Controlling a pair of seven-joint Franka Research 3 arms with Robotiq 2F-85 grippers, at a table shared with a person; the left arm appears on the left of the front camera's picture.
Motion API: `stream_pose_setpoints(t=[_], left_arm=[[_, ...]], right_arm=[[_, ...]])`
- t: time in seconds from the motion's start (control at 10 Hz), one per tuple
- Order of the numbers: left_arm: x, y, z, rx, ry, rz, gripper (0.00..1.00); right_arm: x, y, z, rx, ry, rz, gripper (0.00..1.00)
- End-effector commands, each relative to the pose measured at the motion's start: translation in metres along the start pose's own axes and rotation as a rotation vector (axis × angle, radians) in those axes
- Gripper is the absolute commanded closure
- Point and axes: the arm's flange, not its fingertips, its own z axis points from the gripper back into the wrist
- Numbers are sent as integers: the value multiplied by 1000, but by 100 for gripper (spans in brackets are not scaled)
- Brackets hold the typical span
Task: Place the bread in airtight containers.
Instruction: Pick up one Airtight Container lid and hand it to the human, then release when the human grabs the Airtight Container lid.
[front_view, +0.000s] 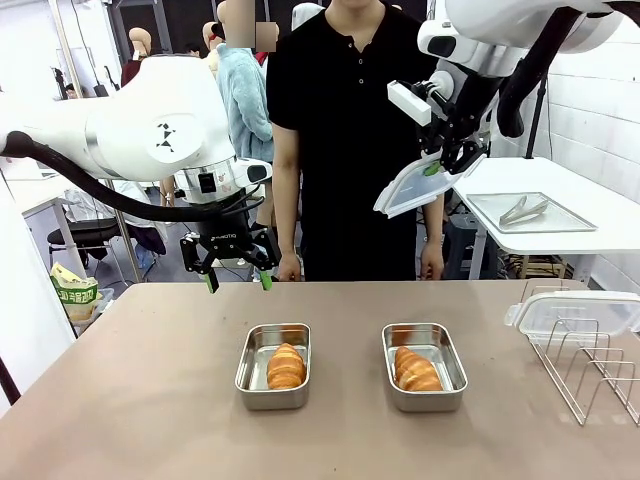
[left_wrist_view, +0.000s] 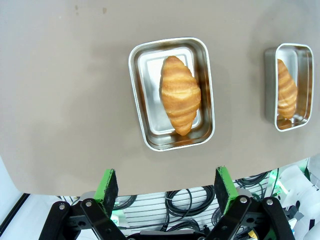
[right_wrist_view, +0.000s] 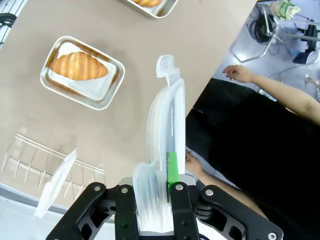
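Note:
Two steel containers sit side by side mid-table, the left one (front_view: 247, 380) and the right one (front_view: 456, 372), each with a golden bread roll (front_view: 286, 367) (front_view: 416, 370) lying inside. My left gripper (front_view: 238, 281) hangs open over the table's far edge, behind the left container (left_wrist_view: 137, 100) and its bread (left_wrist_view: 180, 95). My right gripper (front_view: 440, 165) is high in the air at the right, shut on a clear white-rimmed lid (front_view: 415, 185). In the right wrist view the lid (right_wrist_view: 167, 125) stands edge-on in that gripper (right_wrist_view: 160, 187), to the right of one filled container (right_wrist_view: 112, 82).
A wire rack (front_view: 590, 365) at the table's right edge carries another clear lid (front_view: 575, 312). A person in black stands at the far side, hands (front_view: 432, 262) at the table edge. A side table holds a steel tray with tongs (front_view: 525, 212).

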Motion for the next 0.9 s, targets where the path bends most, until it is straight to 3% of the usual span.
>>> stream_pose_setpoints(t=[0.0, 0.8], left_arm=[[-1, 1, 1, 4, -3, 2, 0], [-1, 1, 1, 4, -3, 2, 0]], right_arm=[[-1, 1, 2, -1, 5, 10, 100], [-1, 1, 2, -1, 5, 10, 100]])
